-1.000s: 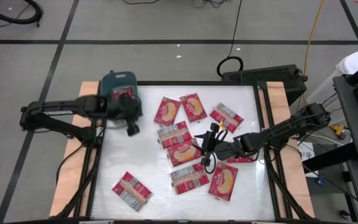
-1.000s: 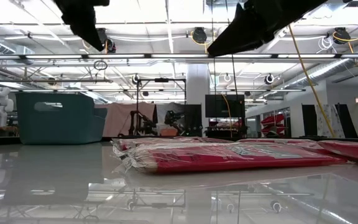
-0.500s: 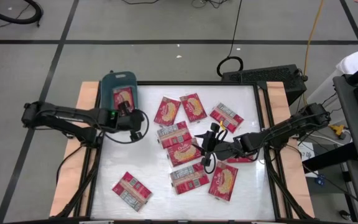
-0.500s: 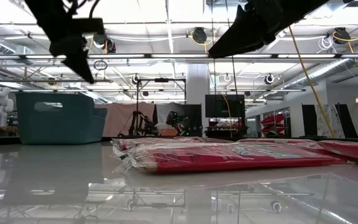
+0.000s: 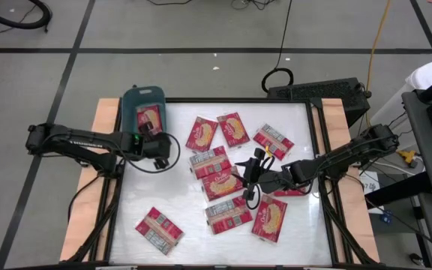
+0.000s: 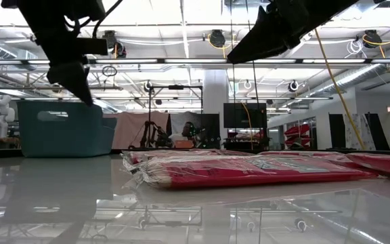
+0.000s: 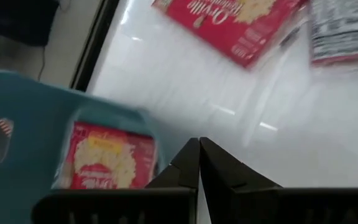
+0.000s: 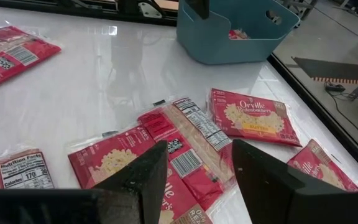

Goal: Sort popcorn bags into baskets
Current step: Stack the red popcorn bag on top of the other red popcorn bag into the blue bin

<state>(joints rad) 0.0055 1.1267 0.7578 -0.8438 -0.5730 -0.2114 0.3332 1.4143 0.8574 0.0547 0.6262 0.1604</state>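
The teal basket [image 5: 142, 96] stands at the table's far left corner with one red popcorn bag [image 5: 148, 118] lying flat inside; both also appear in the left wrist view, the basket [image 7: 23, 118] and its bag [image 7: 104, 155]. Several more bags [image 5: 221, 182] lie flat and scattered over the middle and right of the table, some overlapping. My left gripper [image 5: 163, 150] hangs shut and empty just off the basket's near right corner [image 7: 199, 163]. My right gripper [image 5: 249, 180] hovers open above the central bags [image 8: 197, 168], with a picture-side bag [image 8: 253, 118] farther off.
One bag [image 5: 158, 229] lies alone near the table's near left corner. A dark frame [image 5: 317, 150] edges the white tabletop. Bare table lies between the basket and the central cluster [image 6: 249, 169]. Black equipment [image 5: 317, 91] sits beyond the far edge.
My left gripper has stayed close by the basket, moving a little toward the near edge while sinking lower. The bag inside the basket, earlier half covered by the arm, now lies in open view. The right arm has kept still.
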